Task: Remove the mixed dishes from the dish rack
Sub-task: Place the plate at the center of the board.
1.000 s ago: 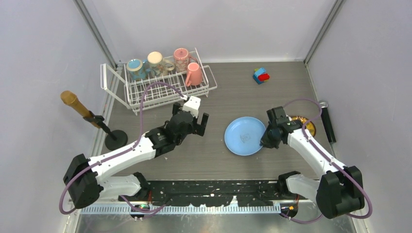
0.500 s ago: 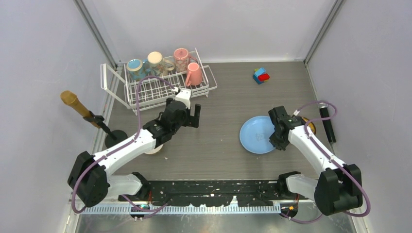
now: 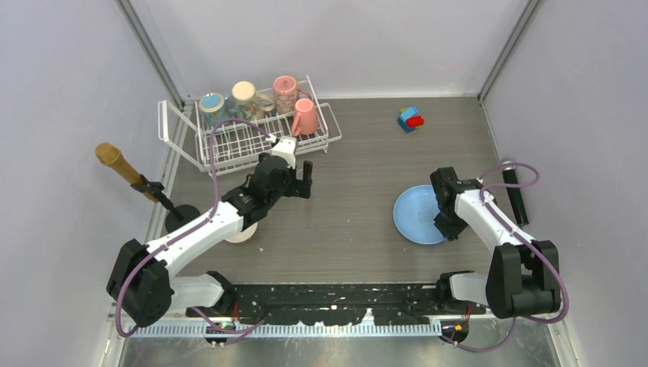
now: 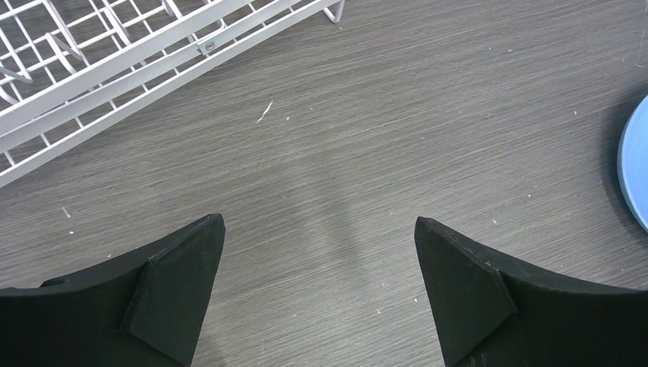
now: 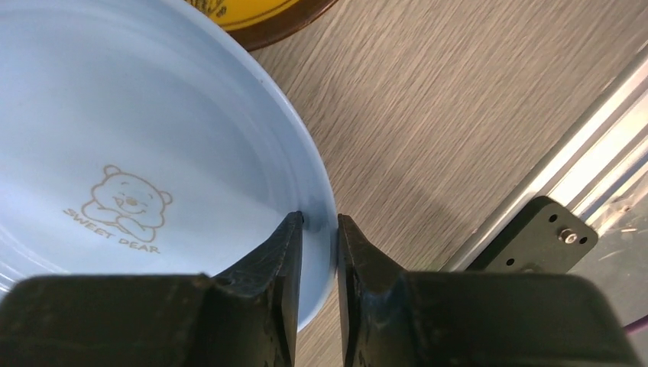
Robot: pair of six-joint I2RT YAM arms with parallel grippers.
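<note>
the right claw [image 5: 319,222] is opening to let go of the rim of the large light-blue plate [image 5: 153,115] at the right side of the table [image 5: 428,115], the plate's edge overlapping the small yellow patterned plate [image 5: 252,11]. the left claw [image 4: 318,222] hangs spread wide and empty just beside the dish rack [image 4: 115,69], which holds 4 mugs [image 3: 304,116] along its far side.

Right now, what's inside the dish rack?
Along the far side of the dish rack: teal mug, cream mug, rear pink mug, front pink mug. Something small among them is too covered to identify.
</note>
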